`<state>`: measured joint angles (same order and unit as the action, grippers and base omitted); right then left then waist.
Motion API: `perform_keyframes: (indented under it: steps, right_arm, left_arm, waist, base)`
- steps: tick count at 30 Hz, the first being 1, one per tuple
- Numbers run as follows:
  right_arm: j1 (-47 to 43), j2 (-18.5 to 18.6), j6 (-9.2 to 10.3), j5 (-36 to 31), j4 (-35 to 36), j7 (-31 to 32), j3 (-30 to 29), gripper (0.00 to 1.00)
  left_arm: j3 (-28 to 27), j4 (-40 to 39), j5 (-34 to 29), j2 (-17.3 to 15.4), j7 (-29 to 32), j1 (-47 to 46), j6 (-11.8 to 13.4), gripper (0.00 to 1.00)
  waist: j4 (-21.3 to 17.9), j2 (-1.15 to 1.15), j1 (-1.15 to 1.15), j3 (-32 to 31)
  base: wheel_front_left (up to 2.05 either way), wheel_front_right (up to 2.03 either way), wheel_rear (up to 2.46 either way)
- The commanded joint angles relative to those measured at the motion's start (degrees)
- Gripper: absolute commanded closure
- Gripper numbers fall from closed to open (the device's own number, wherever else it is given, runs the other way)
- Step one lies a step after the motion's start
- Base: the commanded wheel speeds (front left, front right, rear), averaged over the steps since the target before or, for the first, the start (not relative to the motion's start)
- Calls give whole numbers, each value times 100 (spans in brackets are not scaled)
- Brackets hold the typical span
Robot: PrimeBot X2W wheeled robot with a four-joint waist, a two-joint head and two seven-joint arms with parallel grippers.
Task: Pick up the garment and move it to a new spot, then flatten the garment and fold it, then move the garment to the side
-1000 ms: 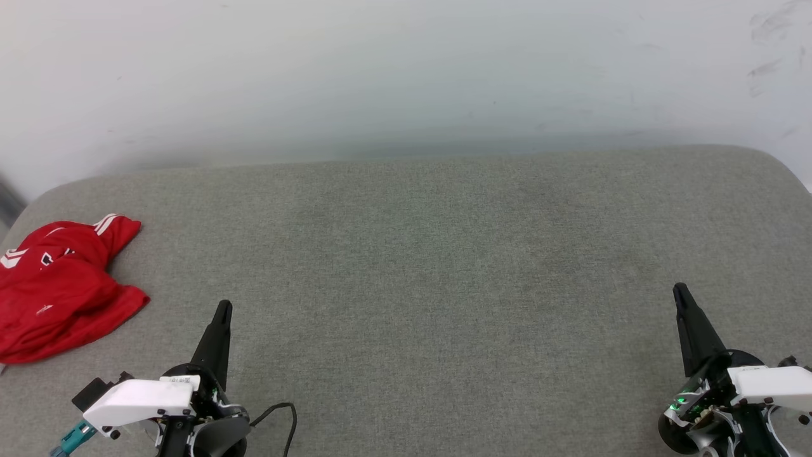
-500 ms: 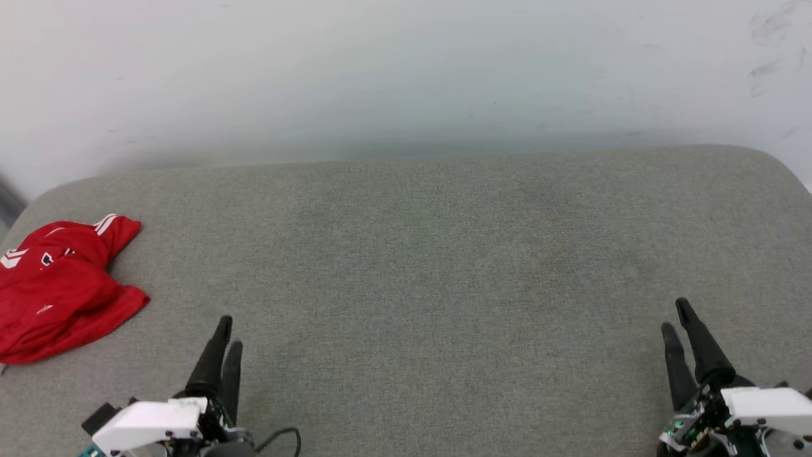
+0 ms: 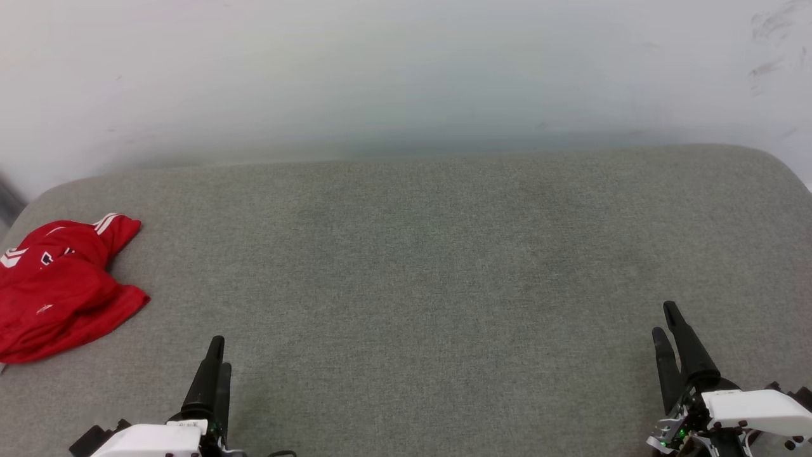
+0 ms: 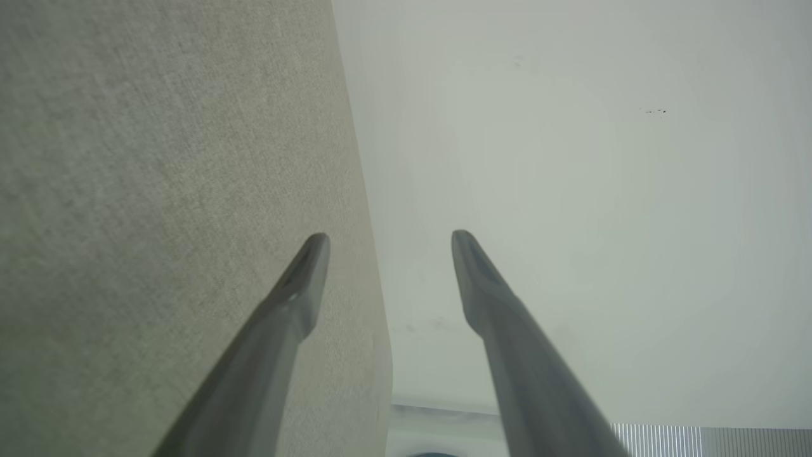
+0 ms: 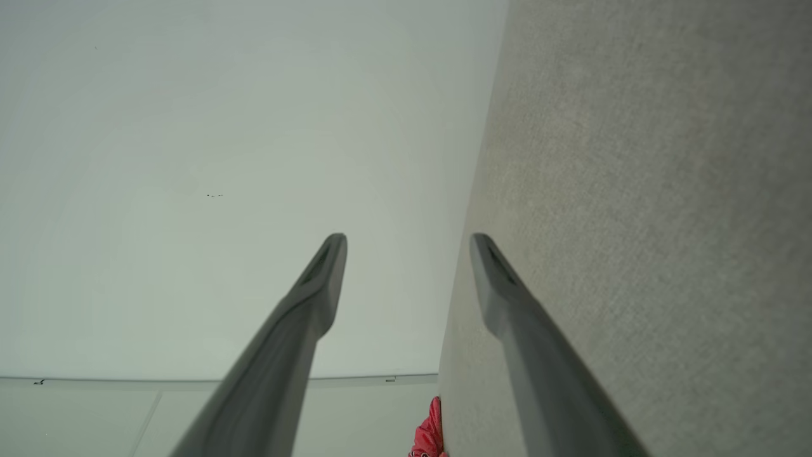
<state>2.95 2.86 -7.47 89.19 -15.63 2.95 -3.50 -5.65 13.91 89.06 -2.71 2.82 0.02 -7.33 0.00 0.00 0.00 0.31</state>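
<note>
Crumpled red jersey (image 3: 60,289), left edge of grey cushion (image 3: 444,254).
Lies leftward beyond left gripper (image 3: 221,354), the nearer; right gripper (image 3: 663,317) well apart; both released, empty.

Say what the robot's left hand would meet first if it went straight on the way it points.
Probably the pale wall: the left hand, open, points across the grey fabric-covered surface with nothing in its line. The crumpled red jersey shirt lies off to its left. Depth is unclear.
</note>
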Motion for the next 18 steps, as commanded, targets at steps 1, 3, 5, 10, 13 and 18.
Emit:
perform_keyframes:
  steps: [1,3,5,10,13,18]
  right_arm:
    - [100,6,-1,-141,98,-72,12,0]
    - [108,6,-2,-365,53,-123,5,0]
    - [139,6,-2,-613,69,-175,15,0]
    - [172,6,-2,-1246,155,-295,-76,0]
    - [192,6,-2,-1762,261,-365,-125,0]
    - [224,6,-2,-2703,505,-476,-113,0]
  left_arm:
    - [-28,-163,-192,-12,-74,15,-7,0]
    - [-38,-200,-330,-9,-125,63,-8,0]
    - [-75,-236,-445,-9,-175,109,-8,0]
    - [-272,-354,-957,-10,-295,-81,88,0]
    - [-343,-416,-1265,-11,-366,-149,172,0]
    - [-385,-675,-1775,-12,-474,-189,218,0]
  waist:
    - [-1,0,0,0]
    - [0,0,0,0]
    - [1,0,0,3]
    - [-3,0,0,0]
    - [1,0,0,7]
    - [5,0,0,17]
  base:
    - [0,0,0]
    - [0,0,0]
    - [0,0,0]
    - [0,0,0]
    - [0,0,0]
    - [0,0,0]
